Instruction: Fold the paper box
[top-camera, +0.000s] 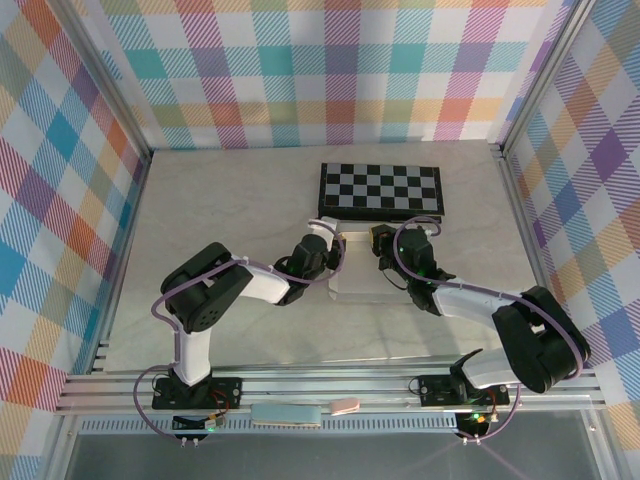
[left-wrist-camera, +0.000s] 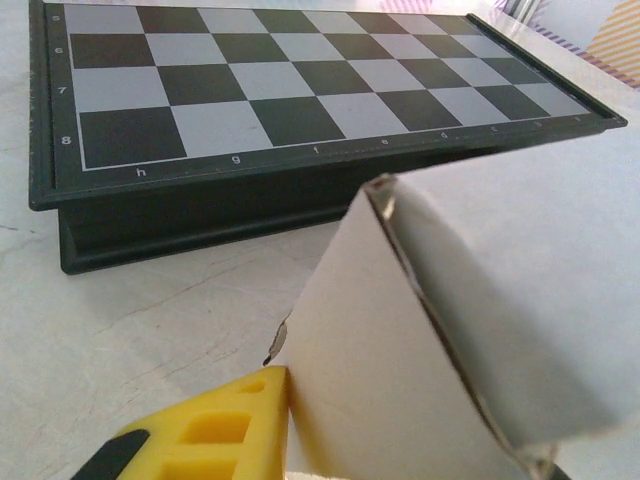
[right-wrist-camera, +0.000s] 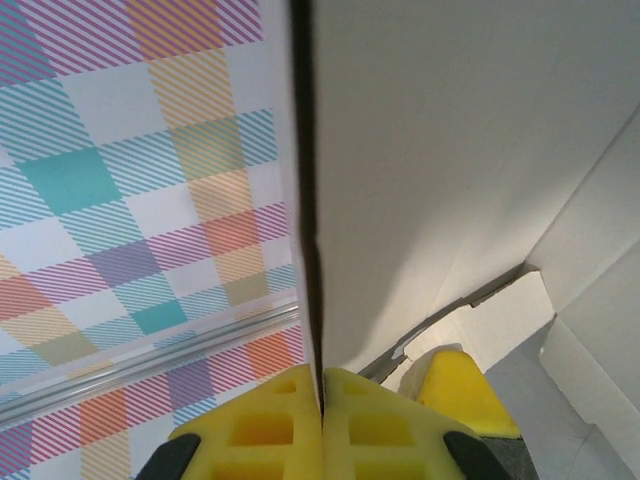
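The paper box (top-camera: 362, 272) is pale white card, partly set up, lying on the table just in front of the chessboard. My left gripper (top-camera: 329, 241) is at its left wall. In the left wrist view one yellow finger (left-wrist-camera: 222, 428) touches the outside of that upright wall (left-wrist-camera: 400, 340), and the other finger is hidden behind the card. My right gripper (top-camera: 384, 243) is at the box's right side. Its two yellow fingers are shut (right-wrist-camera: 322, 376) on the edge of a raised card panel (right-wrist-camera: 450, 150). Another yellow finger (right-wrist-camera: 462, 392) shows inside the box.
A black-and-white chessboard (top-camera: 381, 189) lies flat right behind the box, its near edge (left-wrist-camera: 200, 225) close to my left fingers. Checkered walls enclose the table on three sides. An aluminium rail (top-camera: 330, 385) runs along the near edge.
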